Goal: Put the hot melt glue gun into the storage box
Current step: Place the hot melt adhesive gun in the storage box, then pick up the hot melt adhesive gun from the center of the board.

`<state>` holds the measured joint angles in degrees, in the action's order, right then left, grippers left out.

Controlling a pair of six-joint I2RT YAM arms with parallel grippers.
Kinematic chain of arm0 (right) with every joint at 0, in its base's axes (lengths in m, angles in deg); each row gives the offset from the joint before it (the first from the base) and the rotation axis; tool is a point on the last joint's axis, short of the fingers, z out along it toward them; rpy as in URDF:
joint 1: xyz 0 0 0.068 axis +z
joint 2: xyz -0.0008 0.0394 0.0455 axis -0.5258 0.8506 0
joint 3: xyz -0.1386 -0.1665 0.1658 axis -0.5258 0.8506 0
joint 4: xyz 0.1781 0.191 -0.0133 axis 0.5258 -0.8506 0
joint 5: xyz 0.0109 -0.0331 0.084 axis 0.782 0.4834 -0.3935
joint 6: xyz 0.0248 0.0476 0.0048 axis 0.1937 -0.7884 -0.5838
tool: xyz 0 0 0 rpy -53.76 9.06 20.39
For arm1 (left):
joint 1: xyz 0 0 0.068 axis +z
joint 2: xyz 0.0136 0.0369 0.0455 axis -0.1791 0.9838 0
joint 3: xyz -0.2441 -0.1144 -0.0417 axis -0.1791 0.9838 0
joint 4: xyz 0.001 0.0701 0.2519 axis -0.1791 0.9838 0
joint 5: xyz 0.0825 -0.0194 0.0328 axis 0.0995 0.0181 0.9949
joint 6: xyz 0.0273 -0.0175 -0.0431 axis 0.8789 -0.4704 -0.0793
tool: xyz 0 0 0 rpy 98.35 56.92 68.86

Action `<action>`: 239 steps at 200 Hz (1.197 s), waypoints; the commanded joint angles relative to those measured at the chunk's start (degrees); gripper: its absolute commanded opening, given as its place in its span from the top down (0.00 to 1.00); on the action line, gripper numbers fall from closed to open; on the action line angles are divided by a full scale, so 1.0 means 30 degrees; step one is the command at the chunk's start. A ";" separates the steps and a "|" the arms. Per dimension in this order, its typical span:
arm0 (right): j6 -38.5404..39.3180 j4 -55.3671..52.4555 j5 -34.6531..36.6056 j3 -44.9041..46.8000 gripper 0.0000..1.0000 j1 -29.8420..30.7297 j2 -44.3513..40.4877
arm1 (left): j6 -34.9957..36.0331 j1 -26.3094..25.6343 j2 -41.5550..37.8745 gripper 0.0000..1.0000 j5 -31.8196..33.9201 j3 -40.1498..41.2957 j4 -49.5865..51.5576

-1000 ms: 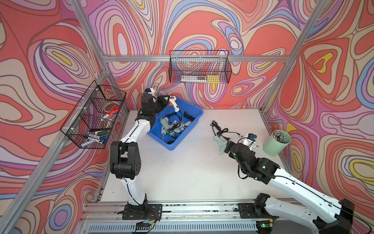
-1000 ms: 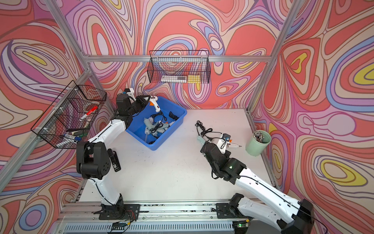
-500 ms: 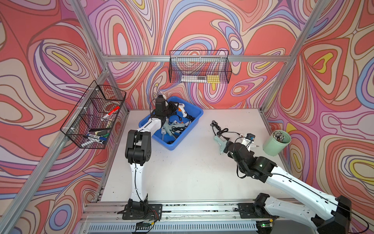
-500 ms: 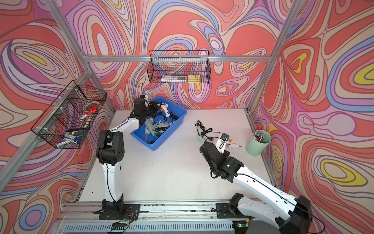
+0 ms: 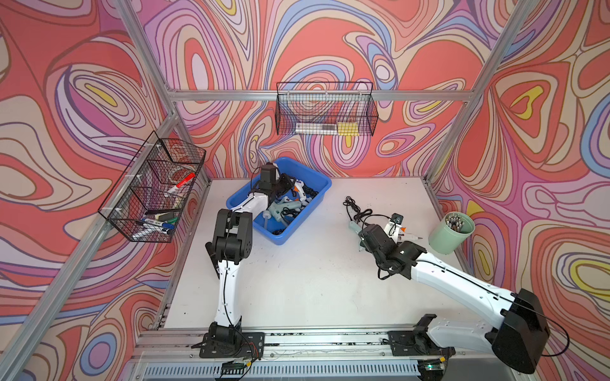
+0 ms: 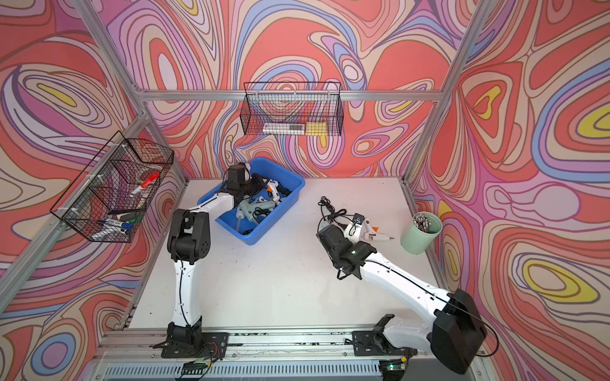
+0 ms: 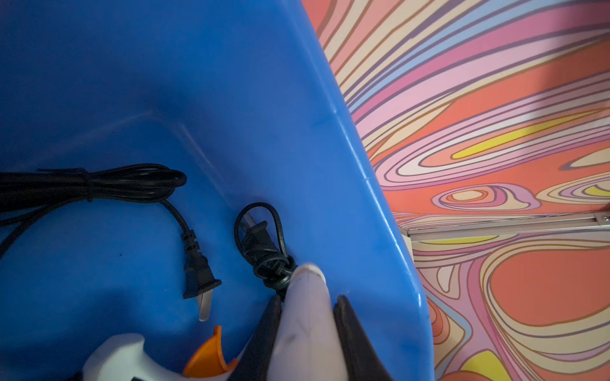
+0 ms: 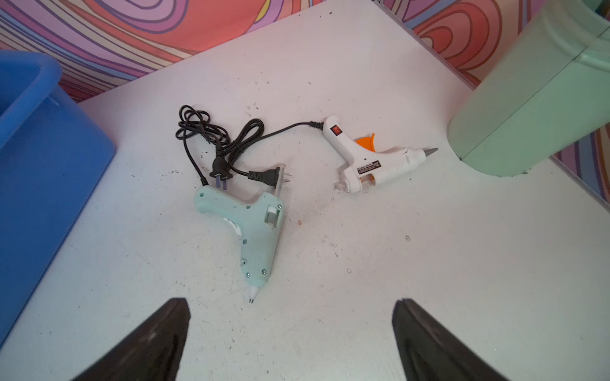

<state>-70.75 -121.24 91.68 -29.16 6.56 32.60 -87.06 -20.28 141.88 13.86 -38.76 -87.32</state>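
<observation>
The blue storage box (image 5: 325,188) stands at the back left of the table in both top views. My left gripper (image 7: 308,298) reaches down inside the storage box (image 7: 231,99), shut on the handle of a white hot melt glue gun (image 7: 305,330) with an orange trigger; this white glue gun (image 5: 298,190) is low among other guns and cords. A mint glue gun (image 8: 255,231) and a second white glue gun (image 8: 373,161) lie on the table with tangled black cords. My right gripper (image 8: 290,303) hovers open just short of the mint gun's nozzle.
A pale green cup (image 5: 450,232) of sticks stands at the right table edge, close to the white gun. Black wire baskets hang on the back wall (image 5: 325,112) and the left wall (image 5: 155,188). Another mint gun (image 5: 284,209) lies in the box.
My left arm has swung from the box's far left corner to over the box and lowered the white gun inside. The right arm has shifted and lowered its gripper a little.
</observation>
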 commanded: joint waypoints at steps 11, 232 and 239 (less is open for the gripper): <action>0.1015 0.0862 -0.1645 -0.0147 0.02 -0.0940 0.0533 | 0.1127 -0.0138 0.0531 0.76 -0.0221 -0.0519 0.1047; 0.3273 0.5050 -0.8198 0.0028 0.05 -0.4231 0.6859 | 0.4056 0.0066 -0.5181 0.01 0.7167 -0.0631 1.2249; 0.3392 0.5043 -0.8277 -0.0139 0.06 -0.4256 0.7172 | 0.3987 0.0110 -0.5568 0.01 0.7186 -0.0229 1.2176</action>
<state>-62.36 -107.34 68.99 -27.61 -5.55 51.29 -76.09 -20.43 128.97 32.27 -41.88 -55.35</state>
